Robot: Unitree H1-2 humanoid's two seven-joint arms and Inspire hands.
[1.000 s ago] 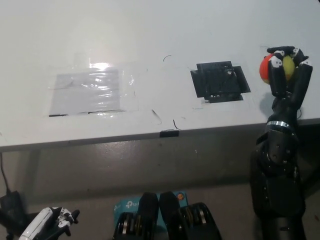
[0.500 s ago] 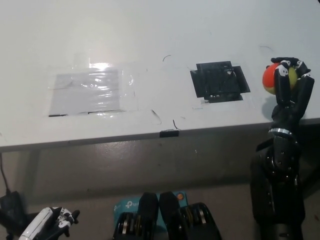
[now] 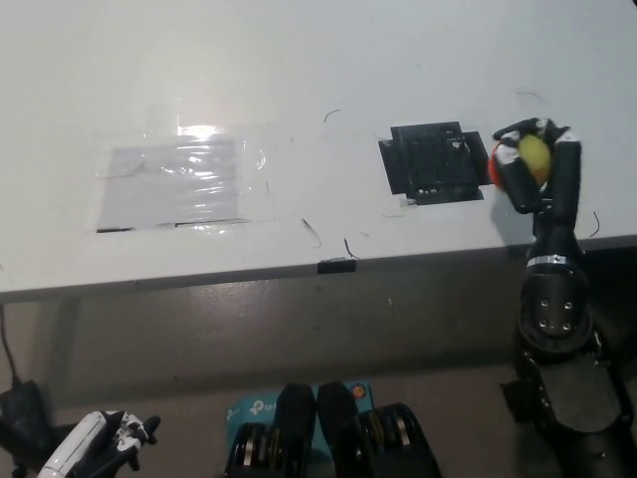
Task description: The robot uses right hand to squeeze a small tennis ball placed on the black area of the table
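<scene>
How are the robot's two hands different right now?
The right hand is black; the left hand is white. The right hand is up over the table, wrapped around the ball; the left hand hangs low below the table edge, holding nothing. Both belong to the robot.

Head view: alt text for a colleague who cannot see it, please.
The black right robot hand grips an orange and yellow ball just right of the black area on the white table. The white left robot hand rests low, below the table's edge.

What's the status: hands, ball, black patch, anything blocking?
Right robot hand shut on ball, just right of black patch. Left robot hand resting low, below the table. Patch unobstructed.
</scene>
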